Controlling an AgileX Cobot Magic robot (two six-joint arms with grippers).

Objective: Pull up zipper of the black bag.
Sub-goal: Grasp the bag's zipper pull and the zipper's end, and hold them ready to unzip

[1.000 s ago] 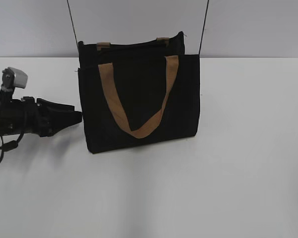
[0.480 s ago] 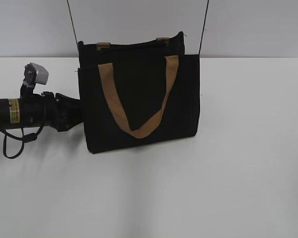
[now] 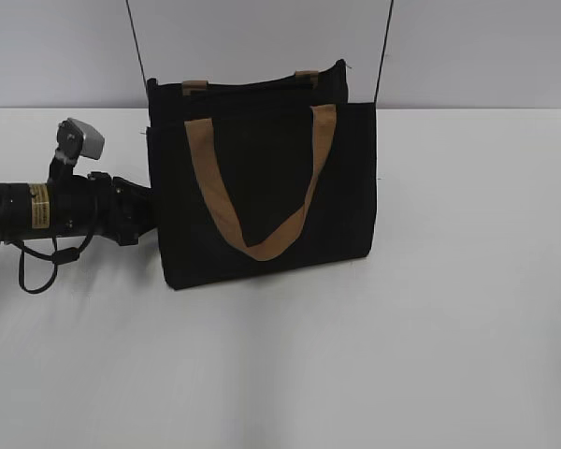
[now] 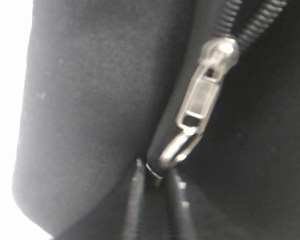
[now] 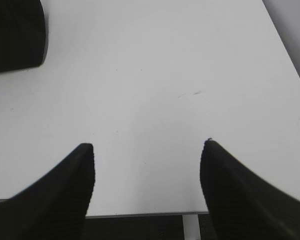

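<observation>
Silver pull (image 4: 202, 102) of zipper (image 4: 250, 22) just ahead of left end effector (image 4: 155, 175), grip state indiscernible; right end effector (image 5: 147, 147) released, far off.

White table (image 3: 430, 327) under 1 upright black bag (image 3: 262, 187).

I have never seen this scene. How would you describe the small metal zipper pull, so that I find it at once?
Start from the black bag, the big square one with brown handles standing on the white table. Go to its left side, where the left arm's pincer is pressed close against the fabric. There the zipper pull hangs on the black zipper below the point where its teeth part; it is the only shiny silver piece, ending in a small ring.
</observation>
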